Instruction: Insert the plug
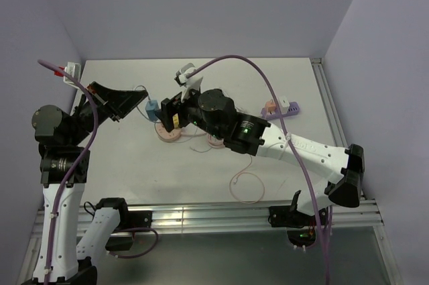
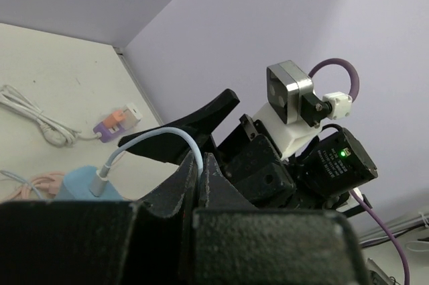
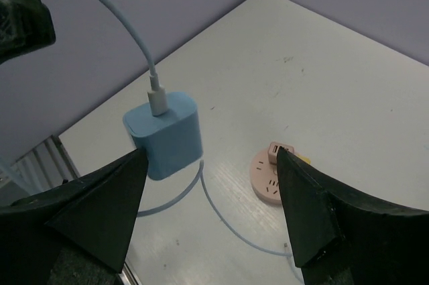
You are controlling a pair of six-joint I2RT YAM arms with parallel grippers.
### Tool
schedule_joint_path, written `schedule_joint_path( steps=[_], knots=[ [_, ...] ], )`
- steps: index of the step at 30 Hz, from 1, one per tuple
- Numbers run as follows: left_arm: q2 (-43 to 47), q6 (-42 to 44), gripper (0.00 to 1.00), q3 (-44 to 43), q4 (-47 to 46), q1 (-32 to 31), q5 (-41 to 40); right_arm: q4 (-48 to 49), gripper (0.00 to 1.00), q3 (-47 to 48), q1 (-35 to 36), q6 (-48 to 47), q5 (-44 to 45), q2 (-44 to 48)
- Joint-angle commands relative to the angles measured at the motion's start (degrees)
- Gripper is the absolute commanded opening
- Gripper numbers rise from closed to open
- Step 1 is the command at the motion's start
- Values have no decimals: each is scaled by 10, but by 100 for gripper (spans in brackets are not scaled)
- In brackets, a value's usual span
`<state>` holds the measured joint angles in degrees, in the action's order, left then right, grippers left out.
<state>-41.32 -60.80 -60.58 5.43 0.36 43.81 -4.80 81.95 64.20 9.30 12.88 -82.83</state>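
Item: boxy blue plastic charger plug point(image 3: 164, 134), hung by its cable above white table point(image 3: 322, 84), near round pink socket disc point(image 3: 268, 184). Left gripper point(image 2: 201, 164) pinched its pale-blue cable point(image 3: 127, 23). Right gripper point(image 3: 209, 157) was spread either side. Advised: clamp block squarely.

Above the white table point(image 1: 134, 171) a blue charger point(image 3: 164, 134) hangs just ahead of the spread right pincer point(image 3: 212, 155). Its blue cable point(image 3: 221, 214) trails beneath the pincer. A round pink socket point(image 3: 271, 181) lies beside its right finger, and a purple power strip point(image 1: 285, 107) lies far behind.
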Motion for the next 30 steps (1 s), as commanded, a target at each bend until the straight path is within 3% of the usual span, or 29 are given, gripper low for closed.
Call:
schedule_joint_path(
  steps=[1, 10, 23, 26, 30],
  knots=[
    [12, -13, 0, 0, -36, -15, -8, 42, 84, 38, 9, -9, 27, -12],
    [17, -17, 0, 4, -34, -22, -11, 66, 84, 48, 26, -5, 30, -36],
    [20, -29, 0, 10, -36, -29, -19, 81, 81, 80, 43, 0, 104, -90],
    [20, -28, 0, 11, -36, -31, -19, 68, 70, 91, 45, 5, 108, -99],
    [20, -27, 0, 15, -34, -33, -16, 61, 38, 92, 46, 14, 106, -102]
  ],
)
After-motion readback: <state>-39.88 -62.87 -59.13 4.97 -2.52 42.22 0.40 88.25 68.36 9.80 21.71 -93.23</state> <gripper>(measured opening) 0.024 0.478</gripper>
